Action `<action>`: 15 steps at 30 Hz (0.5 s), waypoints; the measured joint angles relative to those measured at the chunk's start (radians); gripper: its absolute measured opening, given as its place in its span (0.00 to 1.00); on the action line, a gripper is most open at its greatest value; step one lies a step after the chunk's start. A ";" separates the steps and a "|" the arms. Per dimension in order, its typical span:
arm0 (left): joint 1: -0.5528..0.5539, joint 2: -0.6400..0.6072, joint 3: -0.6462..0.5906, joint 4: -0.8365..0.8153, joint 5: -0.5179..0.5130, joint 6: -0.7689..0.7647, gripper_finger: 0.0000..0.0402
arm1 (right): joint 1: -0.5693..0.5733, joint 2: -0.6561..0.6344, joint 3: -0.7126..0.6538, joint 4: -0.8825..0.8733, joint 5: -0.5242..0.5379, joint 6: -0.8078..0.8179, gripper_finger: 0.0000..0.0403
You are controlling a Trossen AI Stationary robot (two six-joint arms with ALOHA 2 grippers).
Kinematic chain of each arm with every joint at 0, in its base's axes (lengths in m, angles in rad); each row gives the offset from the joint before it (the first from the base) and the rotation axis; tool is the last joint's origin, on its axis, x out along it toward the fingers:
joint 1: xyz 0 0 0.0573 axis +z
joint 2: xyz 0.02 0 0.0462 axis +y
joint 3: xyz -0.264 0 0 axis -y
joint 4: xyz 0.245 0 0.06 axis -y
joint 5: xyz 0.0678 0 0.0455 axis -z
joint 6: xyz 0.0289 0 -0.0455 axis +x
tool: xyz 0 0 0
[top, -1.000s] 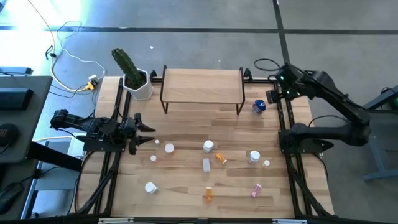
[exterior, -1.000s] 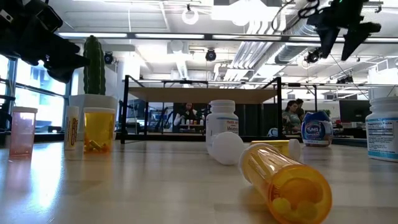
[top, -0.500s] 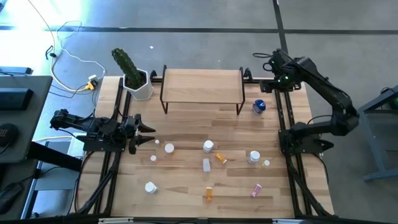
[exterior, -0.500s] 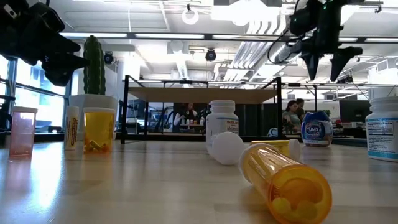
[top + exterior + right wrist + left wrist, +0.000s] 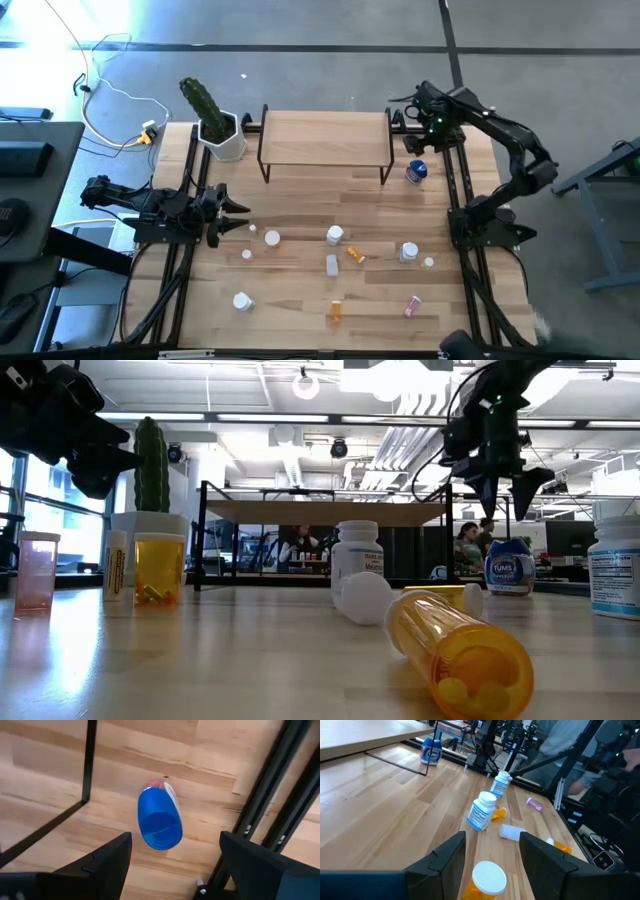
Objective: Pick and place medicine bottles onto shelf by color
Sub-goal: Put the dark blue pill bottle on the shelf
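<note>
My right hand [image 5: 418,137] hangs in the air above the blue-capped white bottle [image 5: 416,171], its fingers spread wide and holding nothing. In the right wrist view that blue-capped bottle [image 5: 160,819] sits between my two dark fingers [image 5: 107,857], seen from overhead, standing on the pale wooden surface [image 5: 300,200] just beside a black leg of the low light-wood shelf [image 5: 325,137]. In the low view the right hand [image 5: 497,472] points down, well above the same bottle [image 5: 508,570].

My left hand [image 5: 232,212] waits at the left edge of the surface, fingers partly apart and empty. Past its fingers [image 5: 442,865] I see an orange bottle with a white cap [image 5: 487,879] close below, and farther off a tilted white bottle with a blue label [image 5: 481,812].

The shelf board carries no bottles. The rest are scattered across the near half of the surface: a white bottle [image 5: 334,235] in the middle, a small orange one [image 5: 355,254] lying just beside it, a white one [image 5: 408,252] to the right, a pink one [image 5: 411,305] lying near the front, another orange one [image 5: 335,312] at the front, and a white-capped one [image 5: 241,301] at the front left. A white hexagonal pot with a green cactus [image 5: 212,122] stands by the shelf's left end.
</note>
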 joint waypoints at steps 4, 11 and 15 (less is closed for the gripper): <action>0.000 0.000 0.000 0.000 0.000 0.000 0.44 | 0.000 0.031 0.000 -0.001 -0.003 -0.022 0.72; 0.000 0.000 0.000 0.000 0.000 0.000 0.44 | 0.000 0.059 -0.033 -0.001 -0.021 -0.043 0.72; 0.000 0.000 0.000 0.000 0.000 0.000 0.44 | 0.000 0.059 -0.077 0.006 -0.021 -0.047 0.72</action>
